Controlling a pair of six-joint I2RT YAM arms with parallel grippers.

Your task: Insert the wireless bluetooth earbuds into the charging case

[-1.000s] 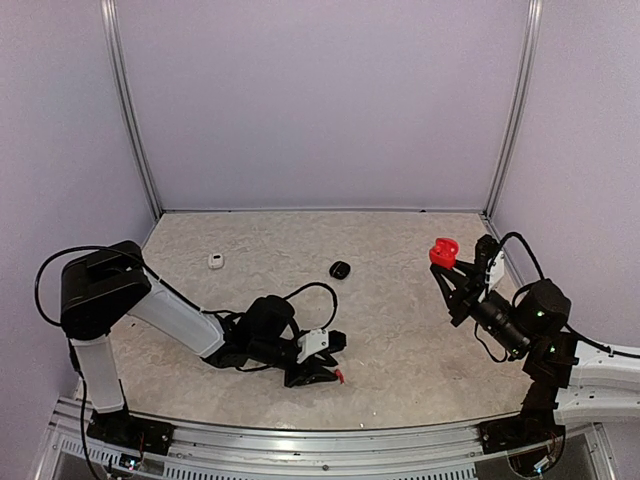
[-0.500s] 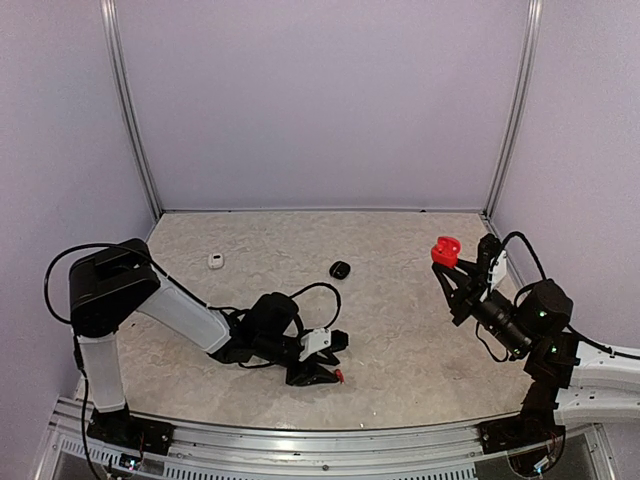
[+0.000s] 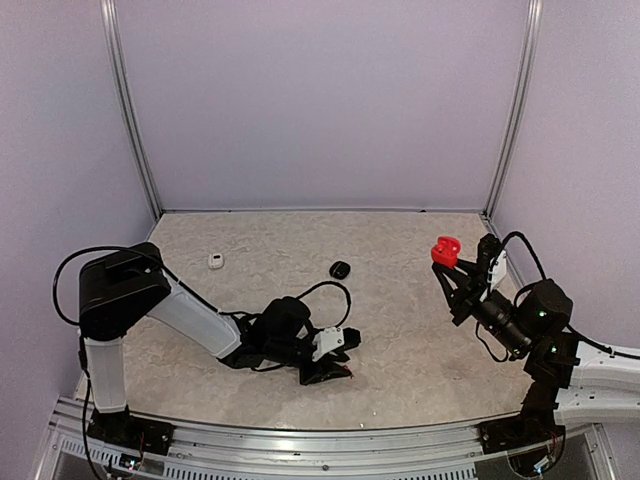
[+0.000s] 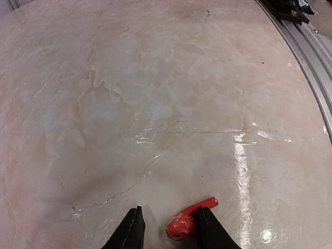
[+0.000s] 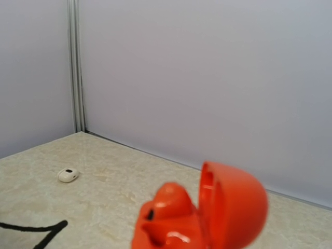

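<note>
A red earbud [image 4: 182,225] lies on the table between the fingers of my left gripper [image 4: 172,231], low near the front edge [image 3: 335,368]. It rests against the right finger [image 4: 213,228], and a gap separates it from the left finger [image 4: 130,231], so the jaws stand open around it. My right gripper [image 3: 452,268] is raised at the right side and is shut on the red charging case [image 3: 444,250]. The case's lid stands open in the right wrist view [image 5: 207,212], where the fingers themselves are hidden.
A small white case [image 3: 217,261] lies at the back left, also seen in the right wrist view [image 5: 68,175]. A black case [image 3: 340,269] sits mid-table. The metal rail [image 3: 300,445] runs along the near edge, close in front of the left gripper.
My left gripper has slid a little to the right along the table, and its fingers now straddle the red earbud. The right arm holds the case nearly still.
</note>
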